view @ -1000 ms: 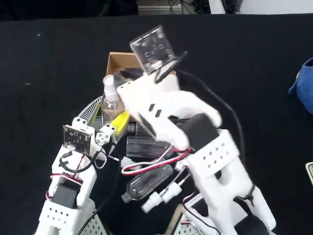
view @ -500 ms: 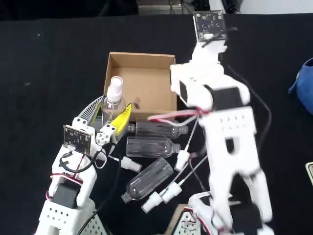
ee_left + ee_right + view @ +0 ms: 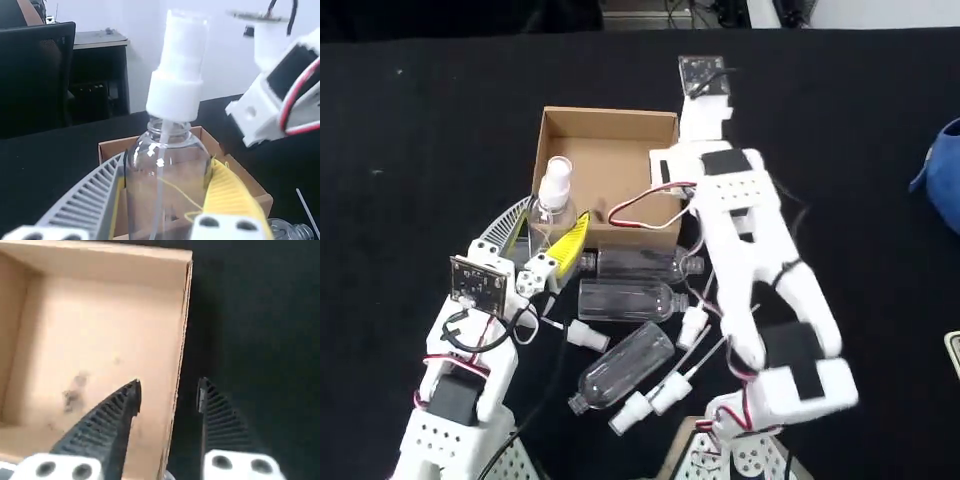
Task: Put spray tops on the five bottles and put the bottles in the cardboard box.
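My left gripper (image 3: 545, 225) is shut on a clear bottle (image 3: 552, 205) that stands upright by the near left corner of the cardboard box (image 3: 610, 125), a white spray top (image 3: 180, 65) seated on its neck. In the left wrist view the grey and yellow fingers clamp the bottle (image 3: 167, 175). My right gripper (image 3: 167, 390) is open and straddles the box's right wall (image 3: 181, 340), one finger inside, one outside. Three uncapped bottles (image 3: 640, 263) (image 3: 625, 300) (image 3: 620, 372) lie in front of the box. Loose spray tops (image 3: 585, 335) (image 3: 692, 325) (image 3: 650, 400) lie among them.
The right arm (image 3: 750, 250) stretches from the near edge over the lying bottles' right ends to the box. A blue object (image 3: 942, 185) sits at the table's right edge. Black tabletop lies bare to the left and behind the box.
The right arm moved away from over the held bottle, swung right and came down with its gripper over the box's right wall. The left arm and its bottle stayed still.
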You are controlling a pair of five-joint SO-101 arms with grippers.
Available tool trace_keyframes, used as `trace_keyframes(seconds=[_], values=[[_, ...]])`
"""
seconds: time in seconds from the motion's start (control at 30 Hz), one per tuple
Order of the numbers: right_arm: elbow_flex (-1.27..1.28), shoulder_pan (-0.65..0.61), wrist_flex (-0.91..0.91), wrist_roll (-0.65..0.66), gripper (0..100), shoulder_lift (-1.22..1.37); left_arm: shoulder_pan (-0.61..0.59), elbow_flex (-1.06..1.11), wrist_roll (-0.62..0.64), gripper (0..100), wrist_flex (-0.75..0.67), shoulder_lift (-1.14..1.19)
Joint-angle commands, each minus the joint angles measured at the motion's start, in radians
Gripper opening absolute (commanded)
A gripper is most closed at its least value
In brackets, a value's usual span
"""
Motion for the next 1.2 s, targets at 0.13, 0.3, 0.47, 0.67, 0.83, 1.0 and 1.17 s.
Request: trace_keyframes(seconds=[0.13, 0.3, 0.47, 0.67, 0.83, 1.0, 1.17], values=[[-0.028, 0.074, -0.08, 0.095, 16.6, 0.064, 0.012, 0.002, 0.005, 3, -0.023, -0.009], [-0.051, 0.055, -0.074, 0.189, 16.4, 0.131, 0.012, 0.002, 0.005, 3, -0.023, -0.009], [-0.113, 0.061, -0.072, 0.23, 0.5, 0.194, 0.012, 0.002, 0.005, 3, -0.023, -0.009], [-0.17, 0.091, -0.078, 0.313, 1.0, 0.246, 0.012, 0.002, 0.005, 3, -0.023, -0.009], [-0.189, 0.094, -0.08, 0.371, 1.0, 0.26, 0.012, 0.001, 0.005, 3, -0.023, -0.009], [-0.186, 0.087, -0.072, 0.371, 1.1, 0.257, 0.012, 0.001, 0.005, 3, -0.023, -0.009], [-0.194, 0.081, -0.052, 0.371, 6.0, 0.252, 0.012, 0.001, 0.005, 3, -0.023, -0.009]])
